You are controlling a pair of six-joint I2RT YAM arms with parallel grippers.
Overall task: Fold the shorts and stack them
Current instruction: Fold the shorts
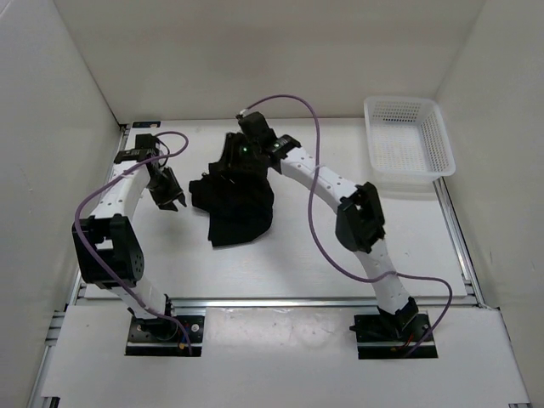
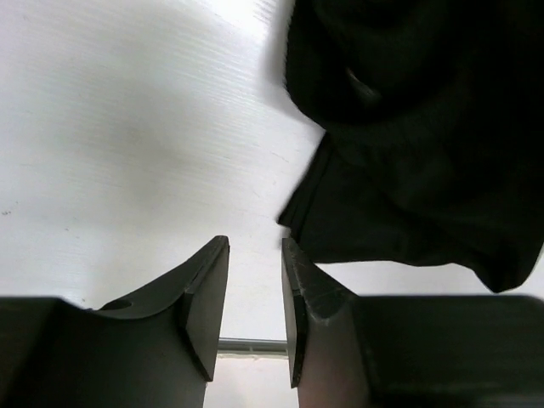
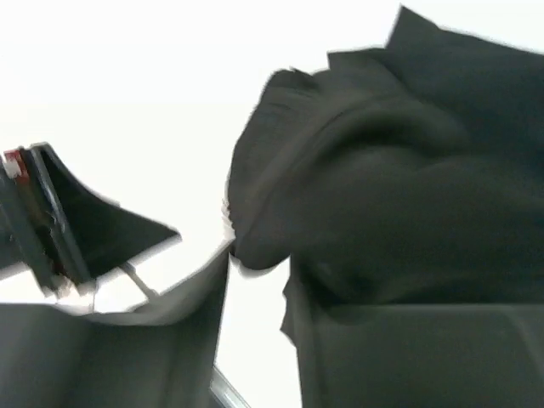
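The black shorts (image 1: 236,208) lie crumpled in a heap at the table's middle. My right gripper (image 1: 244,160) is at the heap's far end. In the right wrist view a fold of the shorts (image 3: 399,170) sits loose between its parted fingertips (image 3: 223,259); the view is blurred. My left gripper (image 1: 171,199) hovers just left of the heap, its jaws a little apart and empty. In the left wrist view (image 2: 255,246) the shorts (image 2: 416,136) fill the upper right, a short way beyond the fingertips. No label shows.
A white plastic basket (image 1: 408,136) stands at the back right corner of the table. White walls close in the left, back and right sides. A metal rail (image 1: 280,302) runs along the near edge. Purple cables loop over both arms.
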